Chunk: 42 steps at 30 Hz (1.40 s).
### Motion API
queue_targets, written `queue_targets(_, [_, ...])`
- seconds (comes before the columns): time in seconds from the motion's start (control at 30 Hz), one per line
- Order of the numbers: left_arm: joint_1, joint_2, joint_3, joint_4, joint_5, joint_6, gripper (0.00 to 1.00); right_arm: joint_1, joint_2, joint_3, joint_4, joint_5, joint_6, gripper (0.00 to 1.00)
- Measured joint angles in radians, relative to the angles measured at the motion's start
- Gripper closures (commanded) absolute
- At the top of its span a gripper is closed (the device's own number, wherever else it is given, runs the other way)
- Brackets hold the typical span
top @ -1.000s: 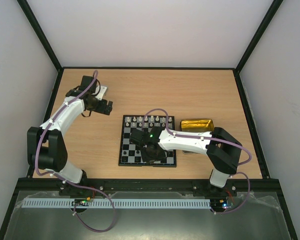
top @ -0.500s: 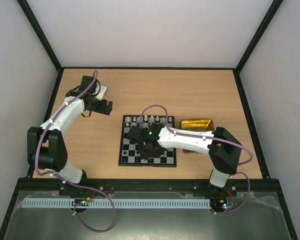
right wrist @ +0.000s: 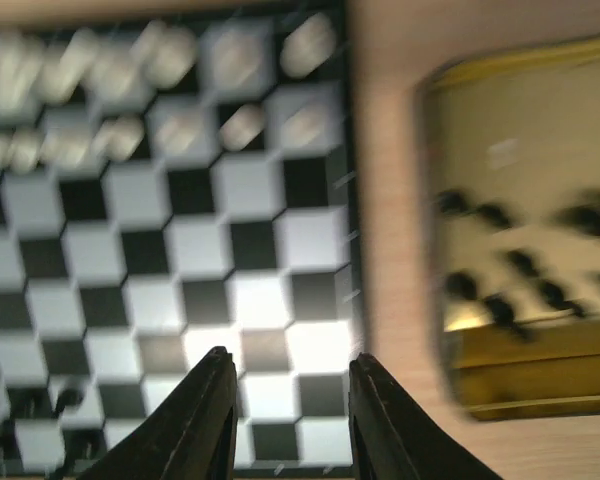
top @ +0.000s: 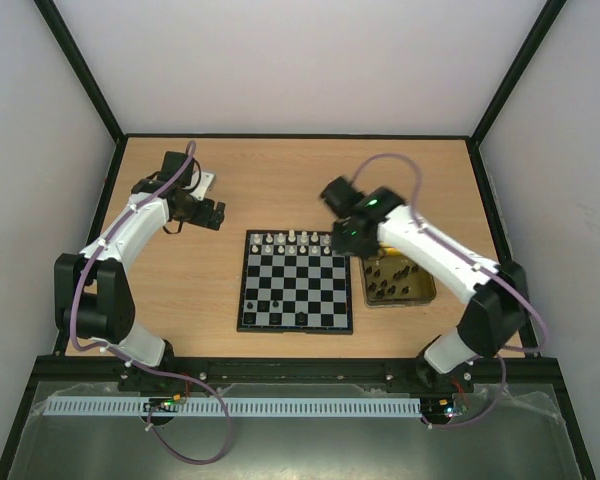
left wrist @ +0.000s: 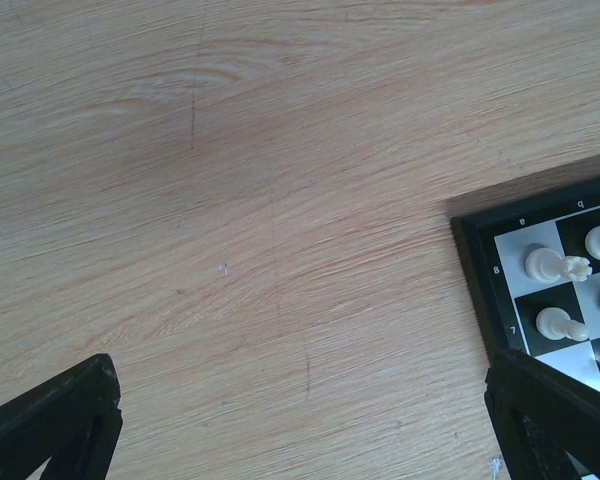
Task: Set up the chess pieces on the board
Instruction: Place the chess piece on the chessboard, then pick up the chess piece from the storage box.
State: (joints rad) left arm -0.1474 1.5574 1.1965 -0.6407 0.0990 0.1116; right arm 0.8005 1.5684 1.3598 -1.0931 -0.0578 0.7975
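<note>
The board [top: 295, 285] lies mid-table, with white chess pieces [top: 292, 240] along its two far rows. Black chess pieces [top: 394, 272] lie in the gold tray [top: 429, 296] to its right. My right gripper [top: 343, 237] hovers over the board's far right corner, beside the tray. In the blurred right wrist view its fingers [right wrist: 216, 400] stand apart with nothing between them, so the right gripper [right wrist: 290, 358] is open above the board [right wrist: 250, 245]. My left gripper [top: 212, 214] is open over bare wood left of the board. Its fingers [left wrist: 50, 425] are spread wide and hold nothing.
The gold tray [right wrist: 520, 372] sits close to the board's right rim. The left wrist view catches the board's corner [left wrist: 480, 270] with white pieces [left wrist: 546, 264]. Black frame rails edge the wooden table [top: 280, 170], and grey walls stand around it.
My right arm has lifted off the near part of the board and swung back and right toward the tray, uncovering it. Its jaws have widened a little. The left arm has not moved.
</note>
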Motion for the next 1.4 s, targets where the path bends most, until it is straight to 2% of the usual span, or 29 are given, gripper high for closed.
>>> queue_targets(0.13, [0.0, 0.0, 0.0, 0.0, -0.002, 0.0, 0.01, -0.214, -0.075, -0.003, -0.034, 0.06, -0.037, 0.7])
queue_targets(0.53, [0.0, 0.021, 0.0, 0.0, -0.003, 0.0, 0.01, -0.566, -0.125, -0.23, 0.008, 0.03, -0.062, 0.7])
queue_targets(1.03, [0.0, 0.044, 0.001, 0.0, -0.007, 0.0, 0.01, -0.648, -0.102, -0.353, 0.116, -0.019, -0.094, 0.7])
queue_targets(1.4, [0.0, 0.045, 0.001, 0.0, -0.011, 0.0, 0.01, -0.666, -0.044, -0.37, 0.187, -0.04, -0.103, 0.71])
